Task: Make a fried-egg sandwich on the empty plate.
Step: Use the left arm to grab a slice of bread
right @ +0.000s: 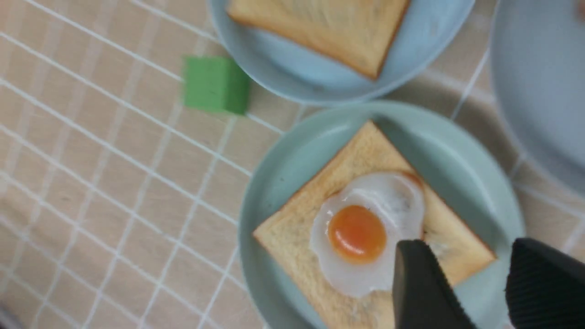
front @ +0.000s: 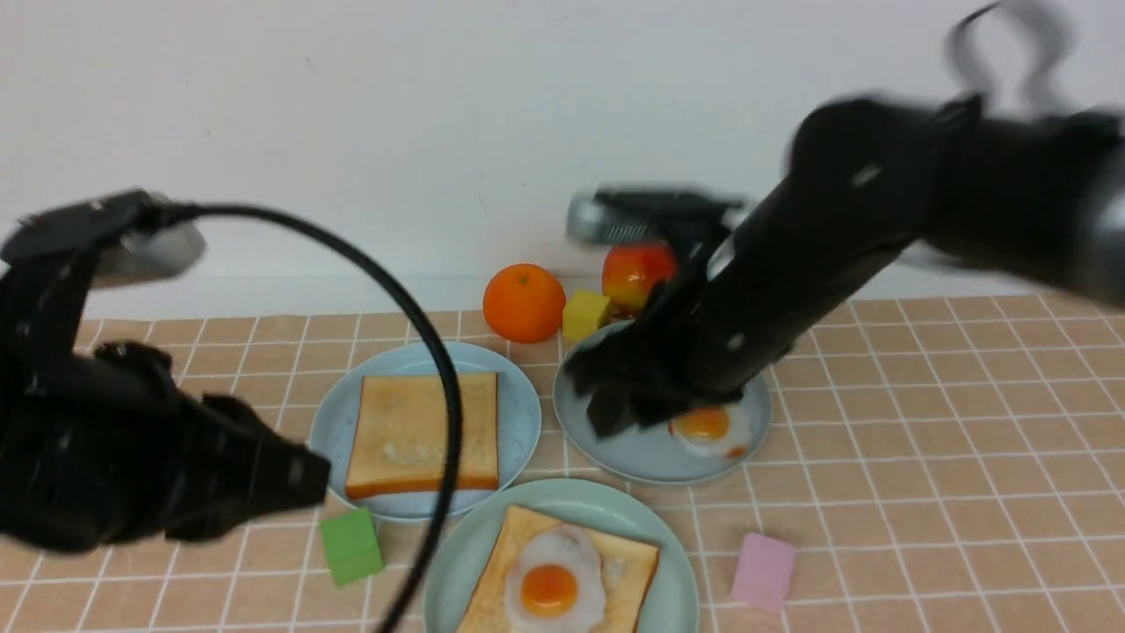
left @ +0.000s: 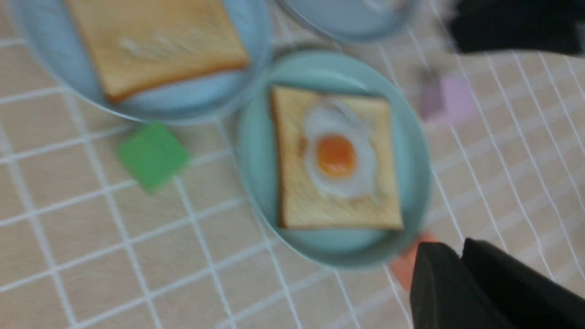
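The right tool, two dark fingers, stands spread with nothing between its tips; in the front view its arm, blurred, reaches across the grey-blue round plate. The left tool, also dark, shows its two tips close together in the left wrist view; whether they are slightly parted or fully pressed together I cannot tell. It holds nothing that can be seen.

Nearest the middle of the scene is the round pale mint-green plate with a low rim. On it lies a square golden toast slice with browner crusts, and on top of that rests a toy fried egg with a glossy orange yolk and white edge.

Beyond, toward the left, the light sky-blue round plate carries another square golden toast slice. The grey-blue plate bears a second toy fried egg, partly behind the right arm.

A green block sits just beside the sky-blue plate, and a pink block lies to the right of the mint plate. Behind the plates are an orange toy fruit, a yellow block and a red-and-yellow toy fruit, all on the brown tabletop with white grid lines.
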You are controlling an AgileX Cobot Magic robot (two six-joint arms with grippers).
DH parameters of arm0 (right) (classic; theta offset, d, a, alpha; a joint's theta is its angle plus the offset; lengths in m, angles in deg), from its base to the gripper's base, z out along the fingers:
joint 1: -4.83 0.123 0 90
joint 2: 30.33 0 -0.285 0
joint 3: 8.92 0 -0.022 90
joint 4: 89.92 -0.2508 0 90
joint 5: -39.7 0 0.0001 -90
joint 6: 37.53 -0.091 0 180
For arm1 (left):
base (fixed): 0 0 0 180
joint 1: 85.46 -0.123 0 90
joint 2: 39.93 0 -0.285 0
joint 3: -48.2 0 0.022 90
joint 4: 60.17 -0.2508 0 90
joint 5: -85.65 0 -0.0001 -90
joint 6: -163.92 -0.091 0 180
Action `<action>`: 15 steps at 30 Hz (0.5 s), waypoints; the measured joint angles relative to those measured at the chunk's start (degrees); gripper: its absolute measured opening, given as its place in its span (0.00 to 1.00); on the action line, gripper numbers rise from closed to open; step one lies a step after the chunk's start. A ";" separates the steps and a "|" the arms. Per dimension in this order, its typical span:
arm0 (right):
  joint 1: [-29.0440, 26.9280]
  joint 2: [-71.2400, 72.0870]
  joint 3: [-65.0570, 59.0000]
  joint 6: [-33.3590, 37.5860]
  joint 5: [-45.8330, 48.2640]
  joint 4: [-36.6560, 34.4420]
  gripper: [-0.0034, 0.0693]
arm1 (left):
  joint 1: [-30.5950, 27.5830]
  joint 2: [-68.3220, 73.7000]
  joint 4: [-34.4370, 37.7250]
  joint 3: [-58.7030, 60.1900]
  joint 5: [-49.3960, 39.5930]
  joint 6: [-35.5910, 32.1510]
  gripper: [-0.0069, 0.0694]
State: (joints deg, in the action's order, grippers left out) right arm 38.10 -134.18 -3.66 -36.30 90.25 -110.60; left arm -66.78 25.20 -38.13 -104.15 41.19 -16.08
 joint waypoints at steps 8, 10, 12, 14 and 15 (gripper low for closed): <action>0.00 19.29 -8.01 3.81 0.60 0.31 0.38 | 0.00 13.71 -14.65 -2.96 6.98 15.77 0.49; 0.00 23.77 -11.22 5.54 0.55 0.31 0.37 | 0.00 18.10 -16.69 -5.36 6.53 17.43 0.54; 0.00 28.97 -15.85 8.15 0.55 0.31 0.36 | 0.00 23.86 -18.44 -10.10 5.10 18.08 0.58; 0.00 32.87 -19.37 9.89 0.55 0.37 0.36 | 0.00 29.64 -19.30 -14.90 3.73 18.11 0.60; 0.00 34.89 -21.13 10.71 0.55 0.37 0.36 | 0.00 32.43 -19.60 -16.82 3.28 17.84 0.60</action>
State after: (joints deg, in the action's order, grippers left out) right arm 38.10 -99.29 -24.79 -25.60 90.80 -110.24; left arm -66.78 57.63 -57.74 -120.97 44.46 1.76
